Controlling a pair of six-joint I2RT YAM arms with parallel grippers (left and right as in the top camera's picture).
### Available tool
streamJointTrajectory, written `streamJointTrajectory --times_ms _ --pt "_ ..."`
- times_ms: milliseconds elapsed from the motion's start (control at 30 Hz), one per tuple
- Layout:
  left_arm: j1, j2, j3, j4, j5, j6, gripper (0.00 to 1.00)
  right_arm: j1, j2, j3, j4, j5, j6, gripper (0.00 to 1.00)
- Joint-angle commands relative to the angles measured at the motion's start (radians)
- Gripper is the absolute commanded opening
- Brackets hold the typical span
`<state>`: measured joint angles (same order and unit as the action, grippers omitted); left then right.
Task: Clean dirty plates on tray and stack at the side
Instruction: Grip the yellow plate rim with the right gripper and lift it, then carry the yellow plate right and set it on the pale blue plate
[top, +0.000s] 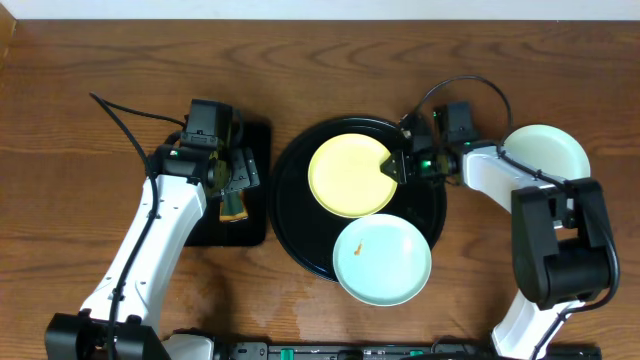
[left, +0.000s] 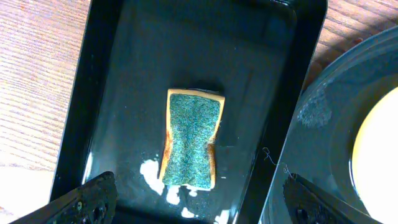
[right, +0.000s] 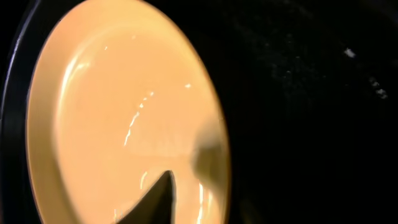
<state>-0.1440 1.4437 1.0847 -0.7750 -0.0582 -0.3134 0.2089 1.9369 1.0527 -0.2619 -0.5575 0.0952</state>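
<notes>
Pale yellow round plate lying on round glossy black tray, right gripper sitting at its rim, closure impossible to tell. Left gripper hovering wide open above green scouring sponge. Likely starting cleaning; needing yellow plate grasp next.

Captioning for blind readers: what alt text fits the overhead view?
A round black tray holds a yellow plate and a mint plate overhanging its near rim; the right gripper is at the yellow plate's edge. A second mint plate sits on the table at far right; the left gripper hangs open over a rectangular tray.
</notes>
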Motion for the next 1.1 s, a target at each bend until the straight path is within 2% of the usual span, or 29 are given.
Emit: streamJointTrajectory --times_ms 0,233,600,700,833,967,1067 --pt "0.003 0.0 0.01 -0.001 -0.001 0.005 0.87 0.02 0.044 -0.002 -0.001 0.016 -0.014 0.01" --pt "0.003 0.0 0.01 -0.001 -0.001 0.005 0.87 0.011 -0.031 -0.002 -0.024 0.106 0.008 0.01" --pt "0.003 0.0 0.01 -0.001 -0.001 0.005 0.87 0.05 -0.34 -0.002 -0.113 0.408 -0.004 0.01" --pt "0.003 0.0 0.01 -0.001 -0.001 0.005 0.87 0.098 -0.401 -0.002 -0.13 0.557 -0.004 0.01" --pt "0.003 0.0 0.01 -0.001 -0.002 0.005 0.87 0.204 -0.468 -0.002 -0.147 0.859 -0.004 0.01" --pt "0.003 0.0 0.01 -0.001 -0.001 0.005 0.87 0.352 -0.501 -0.002 -0.146 1.179 -0.005 0.01" --pt "0.003 0.0 0.01 -0.001 -0.001 0.005 0.87 0.441 -0.504 -0.002 -0.14 1.34 -0.008 0.01"
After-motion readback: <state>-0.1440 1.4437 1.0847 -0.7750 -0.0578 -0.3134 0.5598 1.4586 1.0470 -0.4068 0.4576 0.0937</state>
